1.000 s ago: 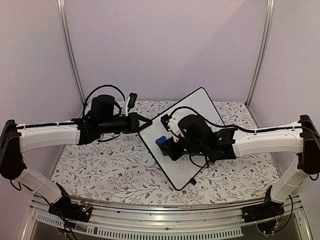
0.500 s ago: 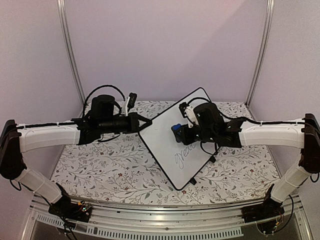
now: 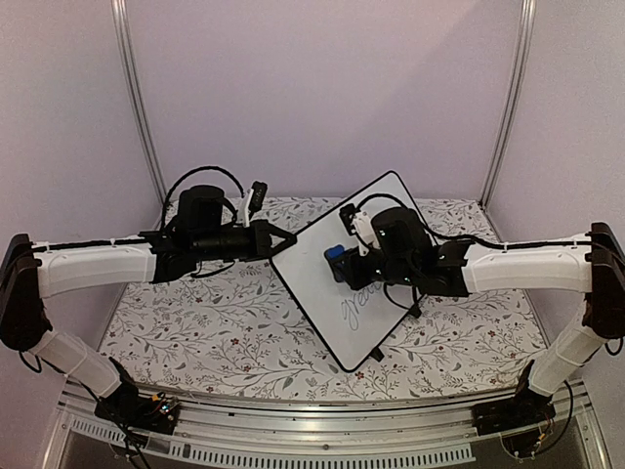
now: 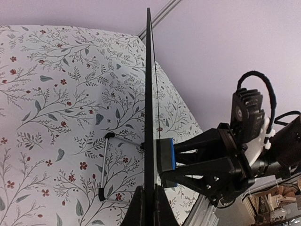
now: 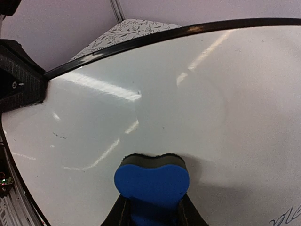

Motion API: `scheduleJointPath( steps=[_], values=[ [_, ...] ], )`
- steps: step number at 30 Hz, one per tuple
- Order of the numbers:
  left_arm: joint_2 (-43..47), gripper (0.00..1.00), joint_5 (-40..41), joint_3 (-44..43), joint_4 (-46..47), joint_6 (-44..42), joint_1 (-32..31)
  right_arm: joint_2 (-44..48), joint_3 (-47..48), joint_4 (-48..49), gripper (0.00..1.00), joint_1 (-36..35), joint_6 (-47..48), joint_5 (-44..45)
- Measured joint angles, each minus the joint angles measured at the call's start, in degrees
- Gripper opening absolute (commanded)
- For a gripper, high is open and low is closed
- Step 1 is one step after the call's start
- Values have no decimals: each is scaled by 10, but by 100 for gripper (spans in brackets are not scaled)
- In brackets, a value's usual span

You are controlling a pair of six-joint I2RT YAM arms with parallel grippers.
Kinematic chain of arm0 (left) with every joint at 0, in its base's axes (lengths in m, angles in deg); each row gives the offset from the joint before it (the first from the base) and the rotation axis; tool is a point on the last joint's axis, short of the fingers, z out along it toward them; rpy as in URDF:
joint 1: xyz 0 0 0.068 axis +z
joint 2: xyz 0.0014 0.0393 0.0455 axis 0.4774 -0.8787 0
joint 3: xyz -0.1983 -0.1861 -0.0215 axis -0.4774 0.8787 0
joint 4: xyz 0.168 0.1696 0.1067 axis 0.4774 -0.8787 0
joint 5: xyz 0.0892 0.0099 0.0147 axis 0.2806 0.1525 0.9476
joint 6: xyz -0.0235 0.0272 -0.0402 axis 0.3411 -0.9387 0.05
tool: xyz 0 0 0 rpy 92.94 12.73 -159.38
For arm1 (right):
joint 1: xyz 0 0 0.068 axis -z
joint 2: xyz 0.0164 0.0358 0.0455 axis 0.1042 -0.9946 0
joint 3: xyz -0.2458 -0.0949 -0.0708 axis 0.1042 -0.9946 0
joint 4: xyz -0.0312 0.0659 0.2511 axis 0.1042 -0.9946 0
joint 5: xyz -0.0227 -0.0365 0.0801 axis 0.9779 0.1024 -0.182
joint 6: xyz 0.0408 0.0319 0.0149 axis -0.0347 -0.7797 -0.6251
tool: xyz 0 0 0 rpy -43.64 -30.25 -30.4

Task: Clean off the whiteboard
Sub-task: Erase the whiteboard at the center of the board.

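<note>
The whiteboard [image 3: 332, 293] stands tilted on the table, white with a black rim, with cursive writing low on its face. My left gripper [image 3: 285, 239] is shut on the board's left edge; in the left wrist view the rim [image 4: 148, 94] runs up edge-on from between my fingers. My right gripper [image 3: 342, 262] is shut on a blue eraser [image 3: 335, 252] and presses its dark felt face against the board above the writing. In the right wrist view the eraser [image 5: 151, 181] sits on the glossy board [image 5: 197, 94]; a bit of writing shows at the lower right.
The floral tablecloth [image 3: 195, 322] covers the table. A metal wire stand [image 4: 107, 165] props the board from behind. Metal frame posts [image 3: 137, 98] rise at the back corners, with lilac walls around.
My right gripper with the eraser has moved up the board and then a little left, uncovering the cursive writing. The left gripper and board have stayed put.
</note>
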Motion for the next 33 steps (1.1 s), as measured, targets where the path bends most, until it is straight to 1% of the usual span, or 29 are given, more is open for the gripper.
scheduleJointPath(
  steps=[6,14,18,26,33],
  values=[
    [0,0,-1,0,0,0,0,-12,6,18,16,-45,7,3],
    [0,0,0,0,0,-3,0,-50,76,-5,16,-85,22,9],
    [0,0,1,1,0,-5,0,-69,111,-16,16,-93,30,13],
    [0,0,1,1,0,-5,1,-85,144,-38,16,-105,46,19],
    [0,0,-1,1,0,-5,1,-86,139,-31,16,-113,57,38]
  ],
)
